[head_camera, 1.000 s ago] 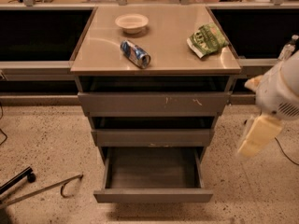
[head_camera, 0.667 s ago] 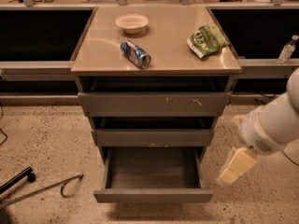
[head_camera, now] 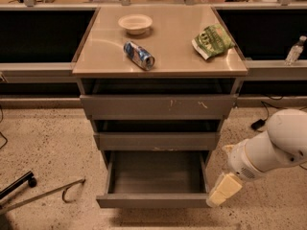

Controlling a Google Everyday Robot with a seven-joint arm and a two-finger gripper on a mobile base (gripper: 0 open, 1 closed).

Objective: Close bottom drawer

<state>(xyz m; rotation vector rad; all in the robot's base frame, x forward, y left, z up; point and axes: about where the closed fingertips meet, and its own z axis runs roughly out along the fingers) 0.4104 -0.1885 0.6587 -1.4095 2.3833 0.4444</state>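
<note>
The bottom drawer (head_camera: 156, 200) is pulled far out of the grey cabinet; its plain front panel faces me and its grey tray is empty. The middle drawer (head_camera: 158, 141) and the top drawer (head_camera: 157, 106), which has white scratch marks, stick out only a little. My gripper (head_camera: 221, 191) hangs at the end of the white arm (head_camera: 271, 147), low on the right, right by the right end of the bottom drawer's front panel.
On the cabinet top (head_camera: 170, 63) lie a white bowl (head_camera: 135, 23), a blue can (head_camera: 139, 55) on its side and a green snack bag (head_camera: 213, 40). A water bottle (head_camera: 294, 51) stands on the right ledge. A chair base and a hooked rod (head_camera: 43, 193) lie on the floor at left.
My arm has swung down and to the left, from beside the upper drawers to the right front corner of the bottom drawer. The drawer has not moved.
</note>
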